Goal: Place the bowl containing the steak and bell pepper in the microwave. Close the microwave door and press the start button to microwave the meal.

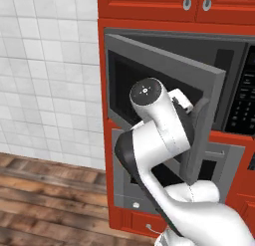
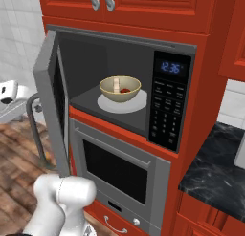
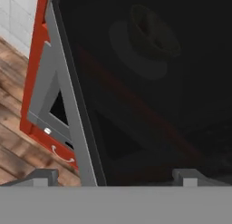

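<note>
Claw (image 3: 115, 175) wide open, empty, tips cut off; bowl (image 3: 152, 30) dim thru microwave door (image 3: 149, 91) glass.

Bowl (image 2: 119, 88): set on the plate (image 2: 136, 105) inside the microwave (image 2: 125, 53).
Keypad panel (image 2: 168, 106): placed right of the cavity.
Microwave door (image 2: 50, 101): swung out at the left.
Oven (image 2: 122, 170): built in directly below the microwave.
Bench (image 2: 215, 170): found lower right.
</note>
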Motion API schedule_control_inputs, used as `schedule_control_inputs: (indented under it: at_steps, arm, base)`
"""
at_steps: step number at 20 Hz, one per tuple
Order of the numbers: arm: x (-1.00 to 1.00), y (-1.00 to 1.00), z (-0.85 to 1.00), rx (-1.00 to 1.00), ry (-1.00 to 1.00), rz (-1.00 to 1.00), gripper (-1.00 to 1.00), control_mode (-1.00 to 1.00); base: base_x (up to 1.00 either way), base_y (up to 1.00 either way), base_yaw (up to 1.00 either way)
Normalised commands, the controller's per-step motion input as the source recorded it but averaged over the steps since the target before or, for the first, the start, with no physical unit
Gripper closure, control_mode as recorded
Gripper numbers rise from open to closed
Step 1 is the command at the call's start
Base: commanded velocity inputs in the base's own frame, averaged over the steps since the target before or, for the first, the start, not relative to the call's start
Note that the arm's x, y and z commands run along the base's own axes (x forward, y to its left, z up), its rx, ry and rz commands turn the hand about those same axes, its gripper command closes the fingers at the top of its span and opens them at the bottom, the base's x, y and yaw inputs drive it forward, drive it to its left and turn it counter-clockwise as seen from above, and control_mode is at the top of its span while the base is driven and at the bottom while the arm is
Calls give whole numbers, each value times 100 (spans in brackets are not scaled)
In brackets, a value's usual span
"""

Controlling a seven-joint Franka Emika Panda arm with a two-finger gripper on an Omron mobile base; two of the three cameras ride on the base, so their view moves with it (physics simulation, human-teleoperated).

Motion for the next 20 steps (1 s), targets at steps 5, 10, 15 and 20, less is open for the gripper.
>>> schedule_control_inputs:
  at_steps: [5, 10, 15, 20]
  arm:
    - [34, -100, 0, 12, 3, 0, -100, -100]
    - [72, -81, -11, 1, 4, 0, -100, -100]
    - [88, -44, -22, -6, 0, -1, -100, -100]
    - [96, -37, -25, -12, 0, -3, -100, -100]
  base:
    - [0, 0, 0]
    - [0, 0, 0]
    - [0, 0, 0]
    - [0, 0, 0]
